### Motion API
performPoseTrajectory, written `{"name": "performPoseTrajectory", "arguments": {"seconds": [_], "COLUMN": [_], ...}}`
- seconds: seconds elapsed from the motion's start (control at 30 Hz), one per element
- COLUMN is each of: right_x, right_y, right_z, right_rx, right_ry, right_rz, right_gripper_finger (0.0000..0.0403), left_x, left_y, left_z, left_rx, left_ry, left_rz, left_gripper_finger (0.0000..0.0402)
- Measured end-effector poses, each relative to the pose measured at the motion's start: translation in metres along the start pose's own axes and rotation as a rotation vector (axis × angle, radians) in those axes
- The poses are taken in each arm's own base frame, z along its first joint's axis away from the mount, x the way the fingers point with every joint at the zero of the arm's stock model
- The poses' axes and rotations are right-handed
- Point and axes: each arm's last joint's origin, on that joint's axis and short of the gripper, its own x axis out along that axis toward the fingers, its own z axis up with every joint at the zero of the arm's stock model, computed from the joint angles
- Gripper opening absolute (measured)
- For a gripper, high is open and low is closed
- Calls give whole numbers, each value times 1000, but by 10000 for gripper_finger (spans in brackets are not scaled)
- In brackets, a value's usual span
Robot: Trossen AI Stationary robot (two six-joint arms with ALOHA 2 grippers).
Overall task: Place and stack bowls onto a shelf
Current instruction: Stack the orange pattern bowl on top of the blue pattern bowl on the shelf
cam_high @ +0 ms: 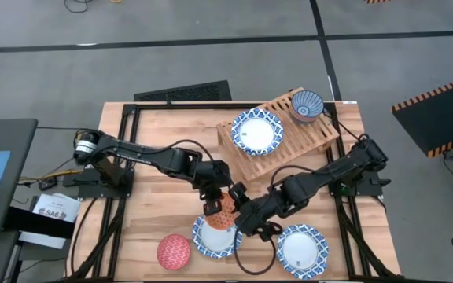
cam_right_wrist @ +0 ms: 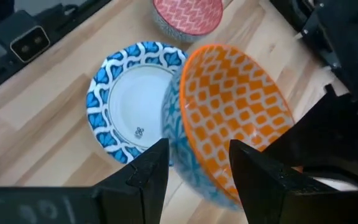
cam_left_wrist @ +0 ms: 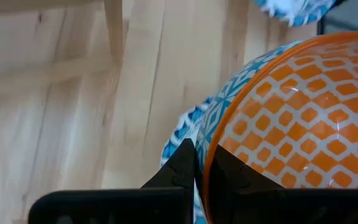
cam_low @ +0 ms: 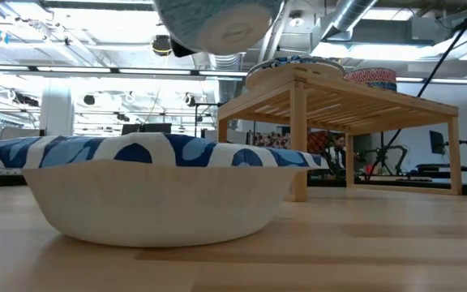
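Note:
My left gripper (cam_high: 213,196) (cam_left_wrist: 202,152) is shut on a small bowl (cam_high: 223,207), orange-patterned inside and blue-patterned outside. The bowl hangs tilted above a wide blue-and-white bowl (cam_high: 211,240) (cam_right_wrist: 132,102) that rests on the table. In the low view its underside (cam_low: 217,24) shows high up. My right gripper (cam_high: 246,214) (cam_right_wrist: 197,155) is open just right of it, a finger on either side of the bowl's lower edge (cam_right_wrist: 207,190). The slatted shelf (cam_high: 289,145) (cam_low: 339,89) at the far right carries a wide bowl (cam_high: 255,131) and a blue-grey bowl (cam_high: 307,104). My left gripper pinches the orange bowl's rim (cam_left_wrist: 205,168), one finger (cam_left_wrist: 182,165) on the blue outer wall and one finger (cam_left_wrist: 232,171) inside on the orange pattern. The bowl is lifted clear and tilted steeply. My right gripper's fingers flank the bowl; whether they touch it, I cannot tell.
A red patterned bowl (cam_high: 174,251) (cam_right_wrist: 187,15) sits near the table's near edge, left of the wide bowl. A second wide blue-and-white bowl (cam_high: 301,250) lies at the near right. Bare tabletop (cam_high: 156,200) shows to the left, under the left arm.

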Motion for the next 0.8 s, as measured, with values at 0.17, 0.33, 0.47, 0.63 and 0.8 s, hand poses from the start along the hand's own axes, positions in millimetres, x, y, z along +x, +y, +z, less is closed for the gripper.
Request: {"name": "performPoseTrajectory", "arguments": {"seconds": [0.17,0.33,0.47,0.63,0.8], "right_x": [0,0,0,0,-5], "right_y": [1,1,1,0,0], "right_z": [0,-1,0,0,-1], "right_rx": [12,25,25,57,58], "right_ry": [4,1,-4,5,24], "right_rz": [7,19,25,-5,-38], "right_gripper_finger": [194,177,164,160,157], "left_x": [-1,-2,-3,-8,-12], "left_y": [1,1,3,12,16], "left_z": [0,1,6,7,8], "left_rx": [43,103,188,125,24], "left_ry": [1,-26,-62,-35,-8], "left_rz": [8,39,42,4,-73], "left_gripper_finger": [3,3,3,3,3]}}
